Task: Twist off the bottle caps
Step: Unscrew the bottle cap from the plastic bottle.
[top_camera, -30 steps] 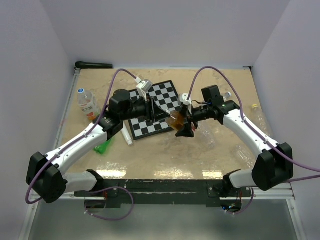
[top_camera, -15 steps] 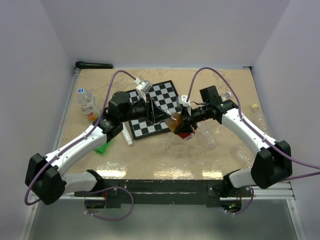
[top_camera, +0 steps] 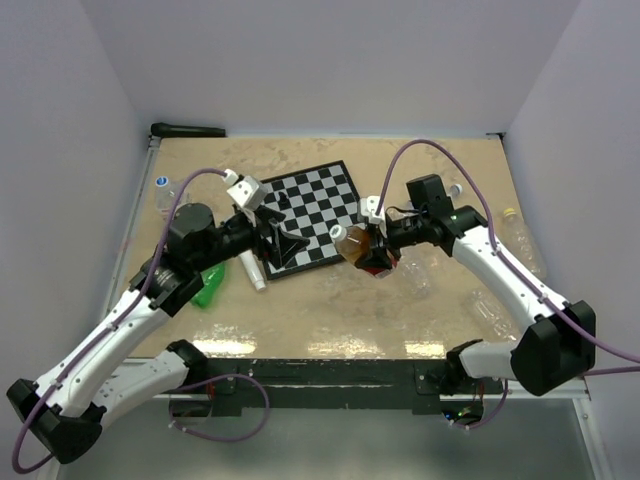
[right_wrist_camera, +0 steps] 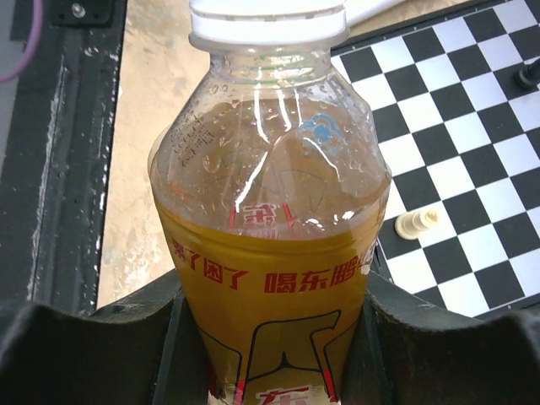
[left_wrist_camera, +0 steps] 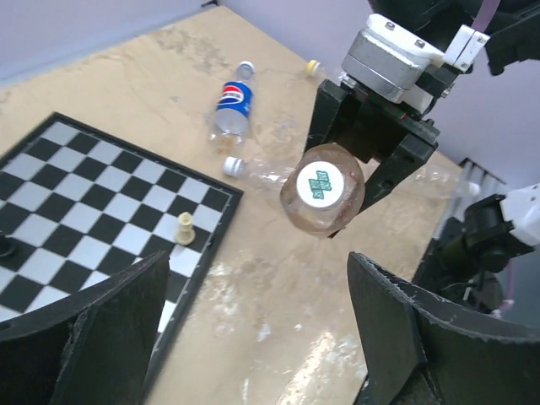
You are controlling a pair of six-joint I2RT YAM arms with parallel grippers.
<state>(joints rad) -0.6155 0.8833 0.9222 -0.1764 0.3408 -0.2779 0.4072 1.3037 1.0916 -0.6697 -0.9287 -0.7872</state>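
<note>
Above the bench (top_camera: 330, 320), just off the right edge of the chessboard (top_camera: 305, 215), the right tool (top_camera: 368, 255) is clenched around the body of one amber-drink bottle (right_wrist_camera: 270, 253). Its two black fingers (right_wrist_camera: 396, 337) press on either side of the orange label. This bottle's white cap (left_wrist_camera: 319, 184), marked in green, is screwed on and faces the left wrist camera head-on.

The left tool (top_camera: 283, 240) is released. Its jaws are spread wide with nothing between them, over the near part of the chessboard and apart from the held bottle.

The left wrist view shows four caps:
- the white cap on the held bottle;
- a second white cap (left_wrist_camera: 233, 165) on a clear bottle (left_wrist_camera: 266, 169) lying just beyond the board's corner;
- a third white cap (left_wrist_camera: 245, 69) at the far end of a Pepsi bottle (left_wrist_camera: 229, 110) lying on its side;
- one yellow cap (left_wrist_camera: 313, 67) farther back.

From above, a fifth, blue cap (top_camera: 162, 182) sits on a bottle by the left wall, largely hidden by the left arm.

Two chess pieces can be made out on the board, one cream (left_wrist_camera: 184, 226) and one black (right_wrist_camera: 530, 76).

One green object (top_camera: 210, 285) lies beside the board's near left corner.
</note>
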